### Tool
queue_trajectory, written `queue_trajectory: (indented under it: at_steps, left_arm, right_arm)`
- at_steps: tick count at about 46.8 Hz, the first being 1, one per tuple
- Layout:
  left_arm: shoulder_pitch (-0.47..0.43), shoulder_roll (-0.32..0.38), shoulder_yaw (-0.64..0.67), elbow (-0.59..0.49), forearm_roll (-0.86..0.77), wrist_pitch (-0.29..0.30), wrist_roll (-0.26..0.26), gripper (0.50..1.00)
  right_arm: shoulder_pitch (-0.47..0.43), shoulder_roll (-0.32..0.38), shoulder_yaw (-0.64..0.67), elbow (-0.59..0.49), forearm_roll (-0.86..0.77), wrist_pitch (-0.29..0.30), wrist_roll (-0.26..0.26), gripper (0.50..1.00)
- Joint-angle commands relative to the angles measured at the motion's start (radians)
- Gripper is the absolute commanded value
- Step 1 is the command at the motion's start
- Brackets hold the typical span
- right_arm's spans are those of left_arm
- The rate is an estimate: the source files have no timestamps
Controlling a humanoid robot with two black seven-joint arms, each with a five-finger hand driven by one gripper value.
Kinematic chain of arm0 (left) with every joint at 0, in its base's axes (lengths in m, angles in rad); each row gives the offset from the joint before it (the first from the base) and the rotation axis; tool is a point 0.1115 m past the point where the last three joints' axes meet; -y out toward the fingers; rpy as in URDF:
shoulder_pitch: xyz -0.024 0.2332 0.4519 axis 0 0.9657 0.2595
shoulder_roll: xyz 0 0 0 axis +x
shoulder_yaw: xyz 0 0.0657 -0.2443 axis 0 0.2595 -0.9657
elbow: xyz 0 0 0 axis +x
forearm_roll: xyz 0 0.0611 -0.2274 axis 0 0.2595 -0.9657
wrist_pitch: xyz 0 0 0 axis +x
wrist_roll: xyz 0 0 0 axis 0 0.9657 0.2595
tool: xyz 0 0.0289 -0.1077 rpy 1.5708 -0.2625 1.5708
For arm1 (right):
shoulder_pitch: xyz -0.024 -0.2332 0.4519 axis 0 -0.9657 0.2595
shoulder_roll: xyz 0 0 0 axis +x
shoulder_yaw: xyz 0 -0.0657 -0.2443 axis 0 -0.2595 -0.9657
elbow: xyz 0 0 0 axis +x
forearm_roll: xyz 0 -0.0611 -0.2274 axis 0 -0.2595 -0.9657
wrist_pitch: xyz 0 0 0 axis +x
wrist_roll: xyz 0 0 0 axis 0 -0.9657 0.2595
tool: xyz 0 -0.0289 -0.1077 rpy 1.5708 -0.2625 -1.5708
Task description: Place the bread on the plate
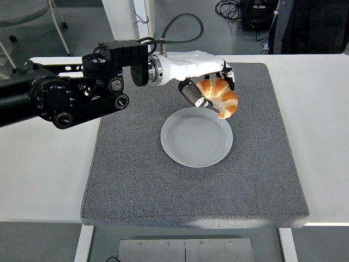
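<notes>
White surface (43, 180) is carrying a grey mat (136, 185) with the plate (196, 137) at its middle; the left hand (210, 82) is curling its fingers (191, 91) around the bread (221, 96), hanging it over the plate's far rim, apparently ready for lowering

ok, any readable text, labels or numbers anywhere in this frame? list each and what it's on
None readable.
Left hand and croissant: no print shows.
Plate and grey mat: plain, no marks.
White table: no marks.
Black equipment at the top: too small and dark to tell.
</notes>
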Motion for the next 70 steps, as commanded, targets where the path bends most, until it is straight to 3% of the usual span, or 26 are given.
queue_trajectory:
  at_steps: [1,21,46,70]
  left_arm:
    - [0.012,-0.012,0.019,0.013,0.017,0.004,-0.002,0.500]
    - [0.158,-0.026,0.025,0.064,0.148,0.015,-0.009,0.500]
    - [0.224,-0.092,0.028,0.137,0.156,0.061,-0.017,0.500]
    - [0.273,-0.092,0.027,0.143,0.179,0.078,-0.016,0.500]
  right_arm:
    - [0.000,0.000,0.000,0.000,0.001,0.000,0.000,1.000]
    - [0.000,0.000,0.000,0.000,0.001,0.000,0.000,1.000]
    - [0.000,0.000,0.000,0.000,0.001,0.000,0.000,1.000]
    - [0.000,0.000,0.000,0.000,0.000,0.000,0.000,1.000]
